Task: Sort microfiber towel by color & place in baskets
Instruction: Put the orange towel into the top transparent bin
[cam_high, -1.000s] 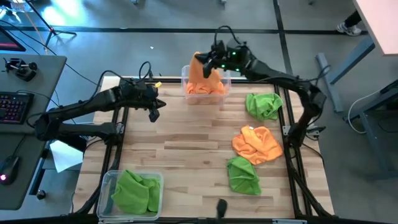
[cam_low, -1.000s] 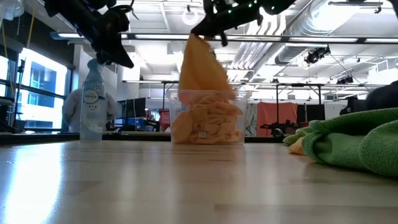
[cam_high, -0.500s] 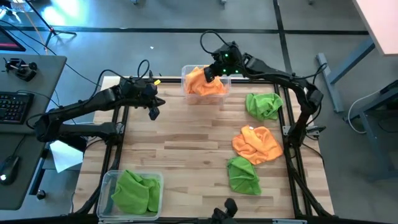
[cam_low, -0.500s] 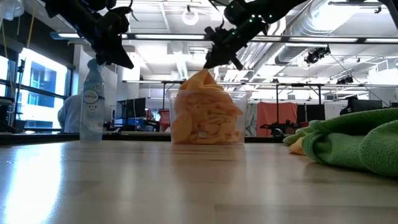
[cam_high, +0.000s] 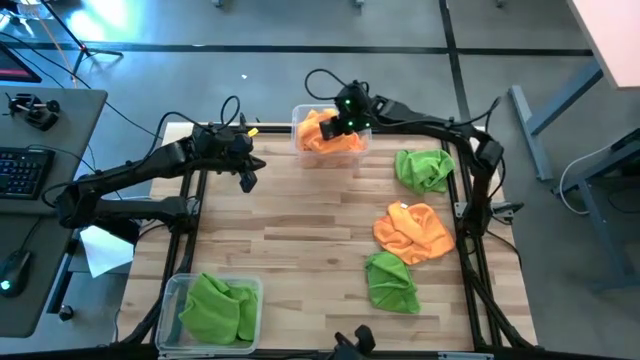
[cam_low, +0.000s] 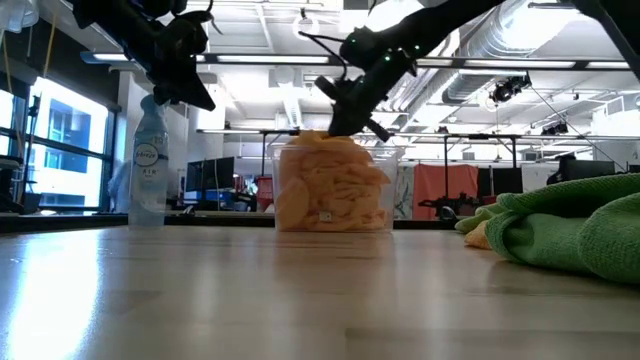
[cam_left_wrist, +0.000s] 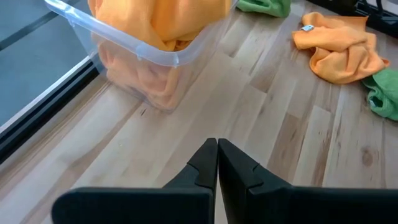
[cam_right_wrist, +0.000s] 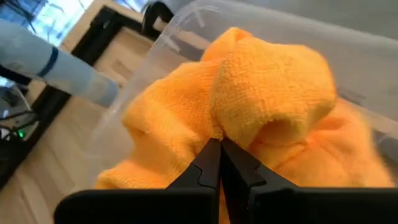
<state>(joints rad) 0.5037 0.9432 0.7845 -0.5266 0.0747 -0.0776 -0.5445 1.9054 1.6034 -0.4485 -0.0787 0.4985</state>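
The right gripper (cam_high: 345, 122), fingers together, pinches an orange towel (cam_right_wrist: 273, 106) down into the far tub (cam_high: 300, 125) to pack it with its colour, while the left gripper (cam_high: 247, 181), fingers together and empty, waits just left of it.

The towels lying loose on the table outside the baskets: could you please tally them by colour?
Green towels: 2, one near the far edge and one nearer the front
Orange towels: 1
Total: 3

Right pincer (cam_high: 338, 126) — lower now — orange towel (cam_high: 322, 130) down into the basket (cam_high: 300, 118).
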